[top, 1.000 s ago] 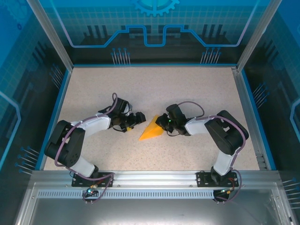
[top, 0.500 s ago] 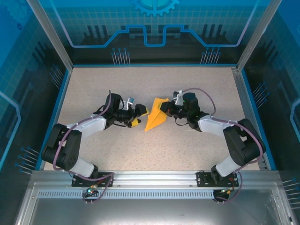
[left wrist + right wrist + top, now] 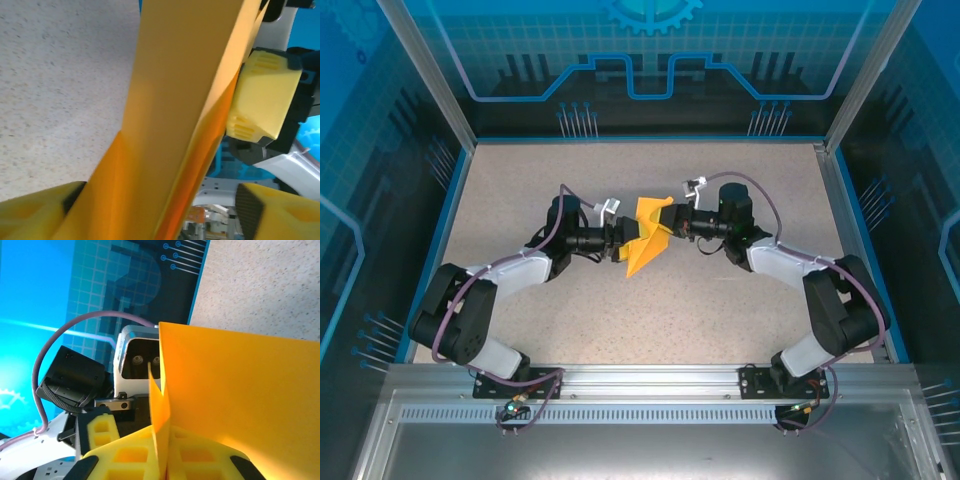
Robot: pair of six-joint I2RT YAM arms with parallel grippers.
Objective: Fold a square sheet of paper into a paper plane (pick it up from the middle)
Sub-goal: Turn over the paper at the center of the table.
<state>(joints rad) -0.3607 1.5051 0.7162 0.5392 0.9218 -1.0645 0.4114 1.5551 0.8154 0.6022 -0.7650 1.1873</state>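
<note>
My right gripper (image 3: pixel 162 442) is clamped on the folded sheet of paper (image 3: pixel 240 390). Its two yellow ribbed fingers (image 3: pixel 127 456) press together, and a thin edge of the orange-yellow sheet rises from the seam between them. Above that pinch the paper spreads to one side as a broad, plain panel, with a narrower flap standing just beside it.

My left gripper (image 3: pixel 160 192) has its jaws apart around the same sheet. In the left wrist view the paper runs lengthwise through the gap as a long creased strip. It lies against one yellow finger (image 3: pixel 35 215), and the other finger (image 3: pixel 280 215) stands clear of it. Just past the left jaws, a yellow pad of the right gripper sits against the strip's far side.

From the top camera, the two grippers face each other with the paper between them, the right one at its upper right edge and the left one at its left edge. The sheet's point angles down toward the near side, and I cannot tell whether it touches the speckled table (image 3: pixel 740 330). Beyond the table stands a blue backdrop panel (image 3: pixel 500 40) printed with a grid, circuit lines and a gear emblem.
</note>
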